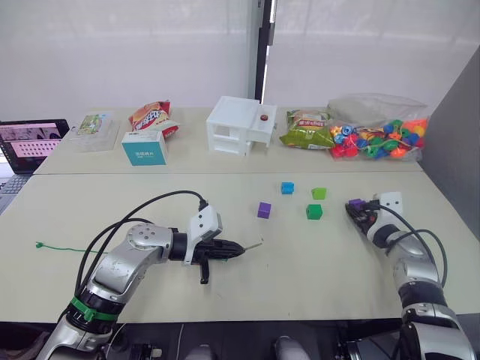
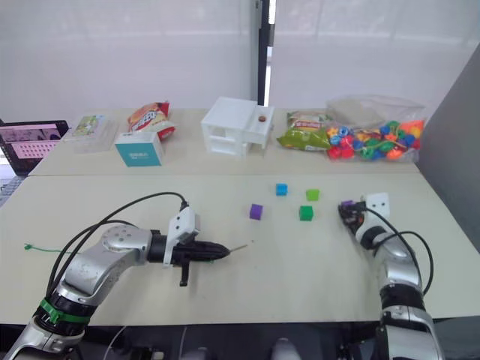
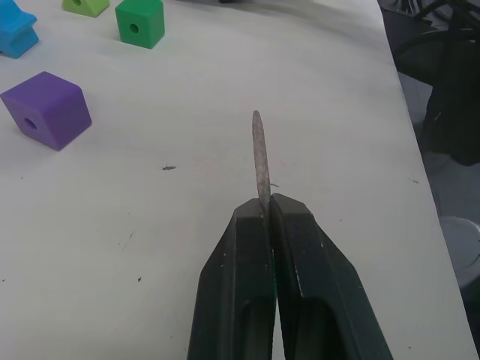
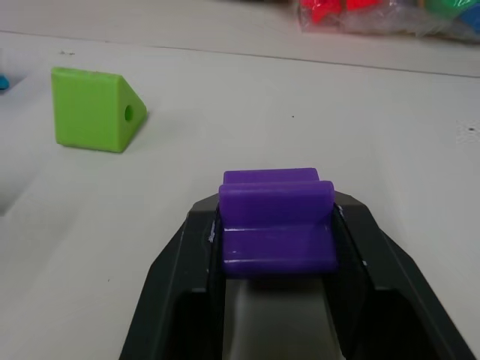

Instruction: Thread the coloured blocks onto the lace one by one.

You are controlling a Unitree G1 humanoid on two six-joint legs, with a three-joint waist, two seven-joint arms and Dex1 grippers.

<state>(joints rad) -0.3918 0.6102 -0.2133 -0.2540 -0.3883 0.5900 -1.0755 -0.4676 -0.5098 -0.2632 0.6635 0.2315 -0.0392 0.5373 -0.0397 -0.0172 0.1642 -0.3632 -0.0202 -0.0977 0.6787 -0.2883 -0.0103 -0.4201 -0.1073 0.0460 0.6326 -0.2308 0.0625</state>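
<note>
My left gripper (image 1: 234, 250) is shut on the lace's stiff greyish tip (image 3: 259, 157), which points toward the blocks. The lace's thin green cord (image 1: 56, 247) trails on the table at the far left. A purple block (image 1: 264, 210) lies just beyond the tip, its hole facing sideways. Farther right sit a blue block (image 1: 287, 187), a lime green block (image 1: 319, 193) and a darker green block (image 1: 314, 212). At the right, my right gripper (image 1: 355, 205) is shut on a second purple block (image 4: 275, 221), held just above the table.
Along the back table stand a white drawer unit (image 1: 240, 126), a bag of bright beads (image 1: 379, 139), snack bags (image 1: 306, 129), a teal box (image 1: 144, 148), a clear case (image 1: 91, 131) and a laptop (image 1: 31, 142). A grey wall (image 1: 457, 135) borders the right.
</note>
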